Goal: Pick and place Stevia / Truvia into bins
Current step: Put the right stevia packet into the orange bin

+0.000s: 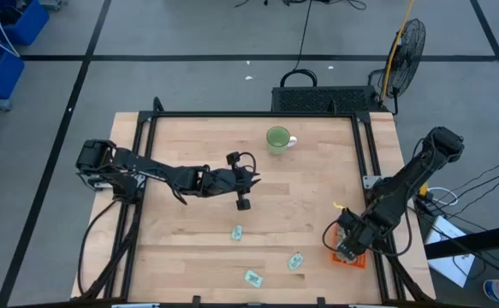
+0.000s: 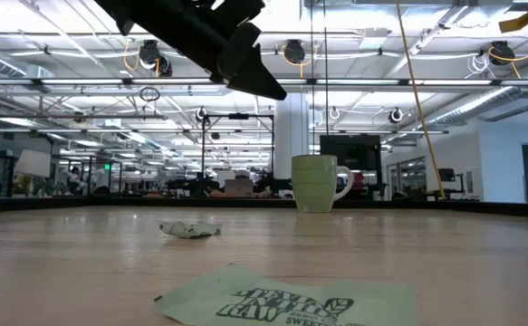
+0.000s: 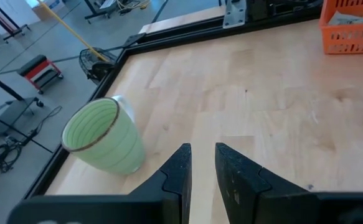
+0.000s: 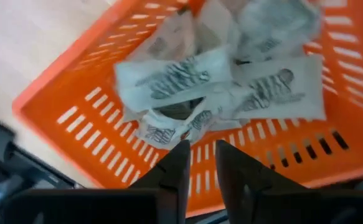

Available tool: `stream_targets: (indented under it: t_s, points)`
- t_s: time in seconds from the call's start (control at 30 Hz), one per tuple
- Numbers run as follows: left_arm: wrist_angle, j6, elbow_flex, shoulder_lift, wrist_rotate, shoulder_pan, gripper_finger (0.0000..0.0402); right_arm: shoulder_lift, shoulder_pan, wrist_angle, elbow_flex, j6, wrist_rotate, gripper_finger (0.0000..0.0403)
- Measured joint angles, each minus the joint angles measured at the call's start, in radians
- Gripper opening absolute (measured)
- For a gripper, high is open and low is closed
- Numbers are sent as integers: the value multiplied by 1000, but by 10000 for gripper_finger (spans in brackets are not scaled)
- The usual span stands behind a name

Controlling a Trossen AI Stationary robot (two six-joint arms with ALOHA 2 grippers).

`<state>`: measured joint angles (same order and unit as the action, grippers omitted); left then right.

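Right wrist view showed the right gripper (image 4: 200, 163), fingers slightly apart and empty, above the bin (image 4: 63, 118) of sachets (image 4: 175, 78): seemingly light, limp paper, best pinched flat.

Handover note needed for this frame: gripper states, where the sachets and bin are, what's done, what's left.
Right gripper: over the orange bin at the table's front right corner, jaws slightly apart, nothing between them.
Left gripper: mid-table, pointing to the right, fingers narrowly apart, empty.
Done: a pile of sachets lies in the bin.
Left: three loose sachets on the table, at and.
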<state>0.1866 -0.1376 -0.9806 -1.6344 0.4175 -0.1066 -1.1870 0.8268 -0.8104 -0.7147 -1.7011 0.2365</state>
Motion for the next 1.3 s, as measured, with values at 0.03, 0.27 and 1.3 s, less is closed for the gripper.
stream_targets:
  t_s: [0.03,0.27,1.3]
  points:
    - [2,-7,0,0,0,2,79,0,0,8,0,30,-9,73]
    - [6,-45,0,0,-2,6,79,21,-12,151,0,124,-145,82]
    - [-14,-17,-1,0,-1,8,79,-296,-287,668,-14,981,-156,73]
